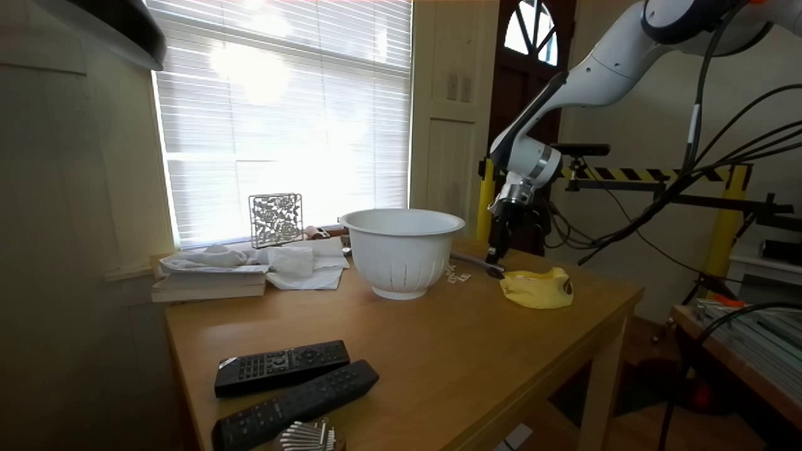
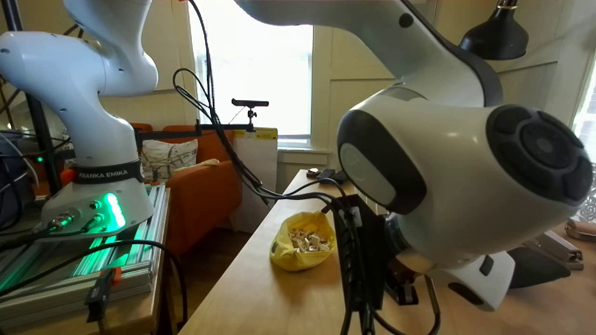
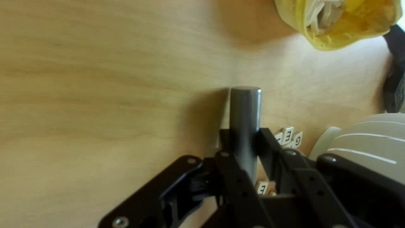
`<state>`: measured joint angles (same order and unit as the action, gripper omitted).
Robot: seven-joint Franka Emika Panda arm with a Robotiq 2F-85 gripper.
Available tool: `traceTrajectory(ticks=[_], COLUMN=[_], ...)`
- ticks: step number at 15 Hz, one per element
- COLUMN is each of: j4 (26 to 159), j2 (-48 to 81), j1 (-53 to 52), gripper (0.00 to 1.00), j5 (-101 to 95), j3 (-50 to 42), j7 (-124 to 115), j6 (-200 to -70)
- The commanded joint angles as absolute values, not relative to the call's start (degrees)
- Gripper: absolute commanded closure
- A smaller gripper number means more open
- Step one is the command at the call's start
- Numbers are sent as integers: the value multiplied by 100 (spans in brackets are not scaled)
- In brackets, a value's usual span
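1. Left in your wrist view: a light-brown wooden table (image 3: pixel 95 126)
2. Centre: the black two-fingered gripper (image 3: pixel 244 136) is closed to the width of a smooth, grey, cylindrical metal rod (image 3: pixel 245 110), pads apparently against both sides
3. That rod, between a round white plastic pot (image 1: pixel 401 257) and a crumpled yellow pouch (image 1: pixel 536 289) in an exterior view, should feel stiff, fairly heavy and slippery to you; grip squarely across its straight shaft
4. Right of it, small cream letter tiles (image 3: pixel 287 135) read E and G
5. In an exterior view, far left, the black base collar (image 2: pixel 109 173) reads FRANKA EMIKA
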<state>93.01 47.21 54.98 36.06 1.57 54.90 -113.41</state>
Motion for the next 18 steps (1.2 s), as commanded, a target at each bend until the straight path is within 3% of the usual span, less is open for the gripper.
traceTrajectory(ticks=[1, 7, 18], j4=[9568, 9589, 9464], j2=[4282, 3549, 3357], j1=[5496, 5428, 4957], gripper=[94, 94, 94], j5=[3881, 3861, 3791], j3=[185, 78, 6], j7=[5770, 6759, 8721], j6=[-11538, -11661, -13203])
